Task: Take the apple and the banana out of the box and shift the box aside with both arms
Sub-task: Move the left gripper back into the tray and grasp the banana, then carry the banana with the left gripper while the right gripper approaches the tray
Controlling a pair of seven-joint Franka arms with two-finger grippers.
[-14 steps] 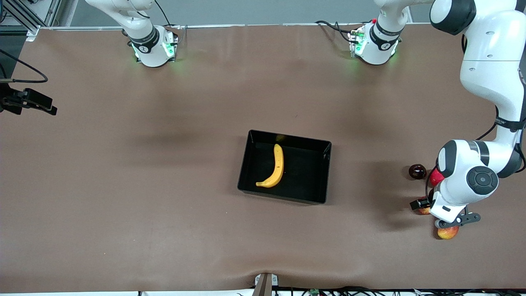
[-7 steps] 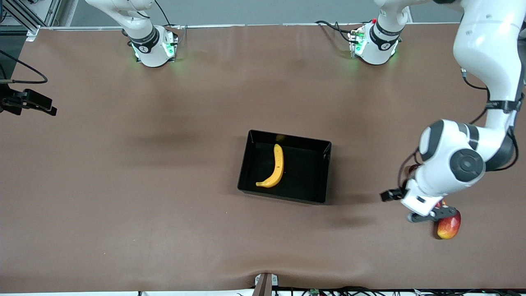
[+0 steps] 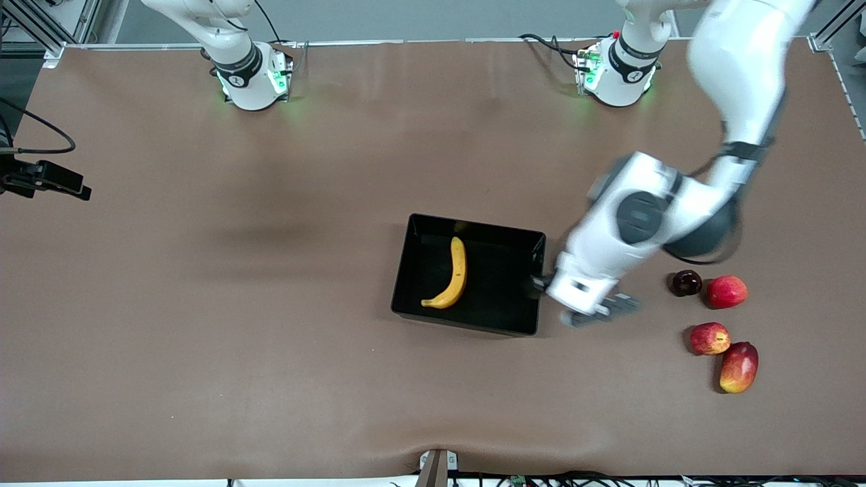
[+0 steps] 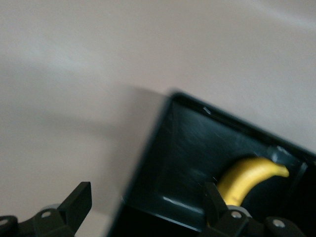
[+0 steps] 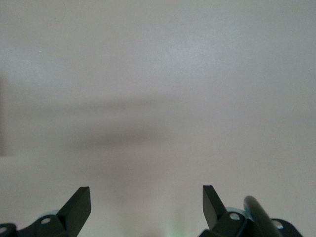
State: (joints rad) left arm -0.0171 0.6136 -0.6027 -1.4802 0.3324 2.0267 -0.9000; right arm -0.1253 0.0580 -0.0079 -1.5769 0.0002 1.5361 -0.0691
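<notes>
Left gripper (image 4: 145,205): fingers spread wide apart, nothing between them, hanging over the table at the edge of the black tray (image 3: 409,267) on the side toward the left arm's end; its wrist view looks down on a tray corner with the banana (image 4: 244,177) inside. The left arm (image 3: 649,216) reaches down from its base to this spot. Right gripper (image 5: 146,205): fingers likewise parted and empty, over bare brown table (image 5: 158,74); the right arm waits, and only its gripper end shows in the front view. The tray sits at mid-table with the banana (image 3: 452,276) lying in its half toward the right arm's end. The apple (image 3: 709,338) rests on the table toward the left arm's end, well apart from the tray and nearer the front camera than the left gripper's spot. Just beside the apple, nearer still to the camera, lies a red-and-yellow mango (image 3: 739,367). Farther from the camera, a dark plum (image 3: 686,283) and a plain red fruit (image 3: 726,291) sit side by side.
</notes>
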